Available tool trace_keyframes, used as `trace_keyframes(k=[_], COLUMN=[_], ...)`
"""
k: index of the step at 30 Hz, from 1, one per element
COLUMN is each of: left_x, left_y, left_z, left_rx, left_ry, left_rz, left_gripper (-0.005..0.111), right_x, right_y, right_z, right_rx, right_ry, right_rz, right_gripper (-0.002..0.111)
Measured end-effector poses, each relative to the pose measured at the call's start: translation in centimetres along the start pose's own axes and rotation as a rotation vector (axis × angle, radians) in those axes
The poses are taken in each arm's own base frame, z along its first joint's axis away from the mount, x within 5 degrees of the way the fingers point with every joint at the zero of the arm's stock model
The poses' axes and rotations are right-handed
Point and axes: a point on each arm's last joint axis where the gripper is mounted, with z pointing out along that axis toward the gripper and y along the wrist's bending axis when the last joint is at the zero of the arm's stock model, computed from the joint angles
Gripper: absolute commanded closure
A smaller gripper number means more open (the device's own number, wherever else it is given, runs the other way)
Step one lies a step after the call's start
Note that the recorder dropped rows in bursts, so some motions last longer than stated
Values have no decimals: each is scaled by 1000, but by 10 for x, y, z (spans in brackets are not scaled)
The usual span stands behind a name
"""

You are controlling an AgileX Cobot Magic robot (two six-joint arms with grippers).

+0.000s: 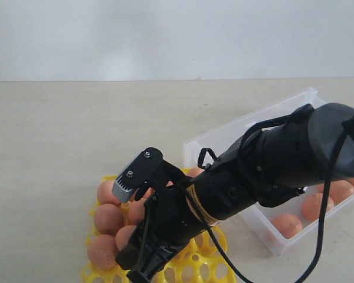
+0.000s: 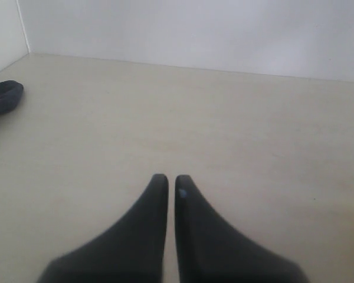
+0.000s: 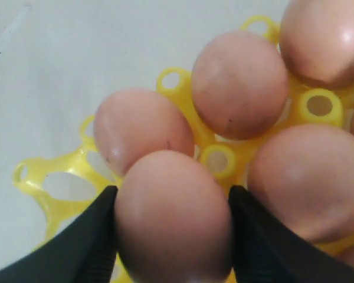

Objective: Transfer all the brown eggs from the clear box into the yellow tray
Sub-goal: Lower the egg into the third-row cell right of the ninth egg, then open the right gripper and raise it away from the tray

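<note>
One brown egg (image 3: 174,218) sits clamped between the two black fingers of the right gripper (image 3: 172,191), the jaws standing wide around its girth, directly over the yellow tray (image 3: 197,134). Close around it, several seated eggs (image 3: 239,82) already fill neighbouring sockets, one of them just beside the held shell. This looks like the placing step: the egg has to go down into an open socket at the tray's edge without knocking its neighbours, and the jaws then have little room to spread (the nearest seated egg crowds one finger).

Further out, the clear box (image 1: 248,121) lies near the tray, with at least three boxed eggs (image 1: 286,224) showing, so the task is partly done. The left gripper (image 2: 167,177) hangs over bare table (image 2: 194,118), its fingers nearly together and holding nothing.

The right arm covers much of the tray and part of the box in the exterior view, and the frame cuts the tray off, so neither count is certain. Whether the held egg already touches a socket is hidden.
</note>
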Motion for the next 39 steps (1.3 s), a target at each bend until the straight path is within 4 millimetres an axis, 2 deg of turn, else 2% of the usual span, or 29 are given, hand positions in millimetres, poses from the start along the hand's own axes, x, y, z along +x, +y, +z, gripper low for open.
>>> trace_keyframes(k=[2,7,9,11,18,23,29,34,36,39], left_x=[0,0,0,0,0,0,0,0,0,0], left_y=[0,0,0,0,0,0,0,0,0,0], left_z=[0,0,0,0,0,0,0,0,0,0], left_rx=[0,0,0,0,0,0,0,0,0,0], left_ry=[0,0,0,0,0,0,0,0,0,0], left_rz=[0,0,0,0,0,0,0,0,0,0], left_gripper=[103,103,103,103,103,103,103,103,103,103], right_x=[0,0,0,0,-1,-11,-28,-54,-67,-93], right_y=[0,0,0,0,4,8,6,2,2,2], right_z=[0,0,0,0,-1,-14,-41,-79,-100,-146], right_rx=[0,2,2,2,-44,-20,146,373,476,695], right_ry=[0,0,0,0,-6,-50,-126,-241,-304,-440], right_rz=[0,0,0,0,2,-31,-108,-158,-172,-177], right_gripper=[107,69,61,58,58,58,58,59,66,98])
